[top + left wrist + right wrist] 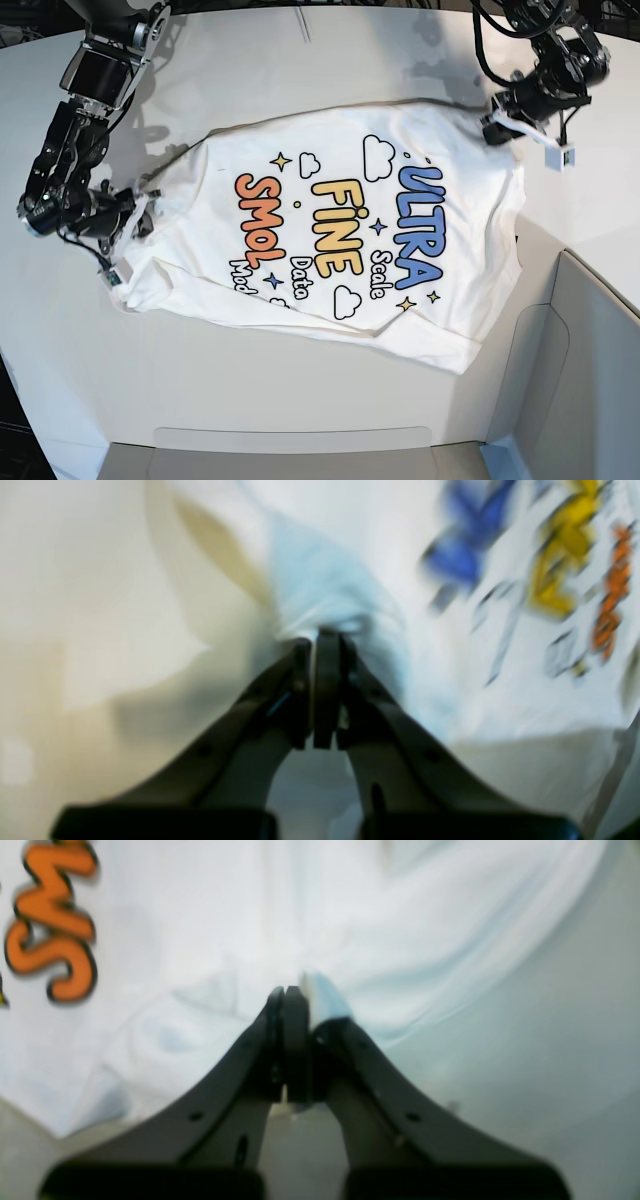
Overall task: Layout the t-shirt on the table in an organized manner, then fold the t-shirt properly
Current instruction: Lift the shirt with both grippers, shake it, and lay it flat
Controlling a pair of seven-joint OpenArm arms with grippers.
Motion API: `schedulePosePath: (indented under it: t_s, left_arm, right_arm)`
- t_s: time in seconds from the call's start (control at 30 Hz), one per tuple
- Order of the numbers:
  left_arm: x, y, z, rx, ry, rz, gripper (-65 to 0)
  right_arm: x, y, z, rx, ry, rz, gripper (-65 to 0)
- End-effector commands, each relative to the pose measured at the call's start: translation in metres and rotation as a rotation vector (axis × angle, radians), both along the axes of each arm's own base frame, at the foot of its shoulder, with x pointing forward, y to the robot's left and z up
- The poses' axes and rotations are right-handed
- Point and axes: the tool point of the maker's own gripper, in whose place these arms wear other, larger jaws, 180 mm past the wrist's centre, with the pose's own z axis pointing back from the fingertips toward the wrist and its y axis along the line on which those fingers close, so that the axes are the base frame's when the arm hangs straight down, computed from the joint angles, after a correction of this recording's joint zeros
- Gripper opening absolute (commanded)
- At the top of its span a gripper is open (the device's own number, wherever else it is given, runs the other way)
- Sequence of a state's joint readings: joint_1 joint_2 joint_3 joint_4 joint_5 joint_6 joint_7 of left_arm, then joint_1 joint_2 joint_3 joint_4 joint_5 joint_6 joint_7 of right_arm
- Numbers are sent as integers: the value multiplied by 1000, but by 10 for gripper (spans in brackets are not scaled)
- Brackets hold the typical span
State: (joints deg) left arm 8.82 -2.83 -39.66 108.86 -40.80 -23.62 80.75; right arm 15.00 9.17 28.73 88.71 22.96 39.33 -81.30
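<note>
My grippers hold my t-shirt [330,240] up off the tabletop, over its middle, print side up, spread wide but not yet tidy. I judge the laying-out to be well along and unfinished: the body is open and the lettering reads clearly, yet the cloth bunches toward both ends, one lower corner is turned under near the grey panels [590,340], and the edges run crooked. No fold has been made, so the whole folding half of the job is left.

At the shirt's end nearest the blue lettering, my left gripper [320,637] is pressed together on a gathered bit of white cloth; the wrist view is blurred, but the cloth rises into the tips. At the opposite end, beside the orange lettering, my right gripper [292,990] is likewise clamped on a pinch of fabric at the shirt's edge. With both ends held, I expect the next step is to pull the shirt taut and flat.

The grey panels just past the shirt's lower corner look like a bin; what shows of the inside holds nothing.
</note>
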Motion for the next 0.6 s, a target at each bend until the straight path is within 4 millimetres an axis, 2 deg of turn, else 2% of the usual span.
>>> schedulePosePath:
  t_s: [0.0, 0.1, 0.23, 0.33, 0.43, 0.5, 0.57]
  left_arm:
    - [16, 20, 19, 30, -69, 43, -650]
    - [35, 56, 40, 37, -153, 143, -650]
    - [51, 99, 77, 100, -247, 212, -650]
    - [65, 116, 109, 156, -320, 216, -650]
    - [84, 127, 147, 185, -422, 215, -650]
    - [99, 130, 169, 189, -481, 213, -650]
    - [123, 124, 185, 156, -528, 186, -650]
  right_arm:
    - [24, 2, 38, -6, -127, 24, -650]
    - [48, 5, 79, -15, -240, 27, -650]
    - [71, 5, 117, -14, -334, 27, -650]
    - [81, 10, 138, -4, -385, 29, -650]
    - [96, 15, 170, 34, -486, 28, -650]
    - [104, 21, 183, 81, -524, 12, -650]
    - [118, 30, 195, 140, -543, 1, -650]
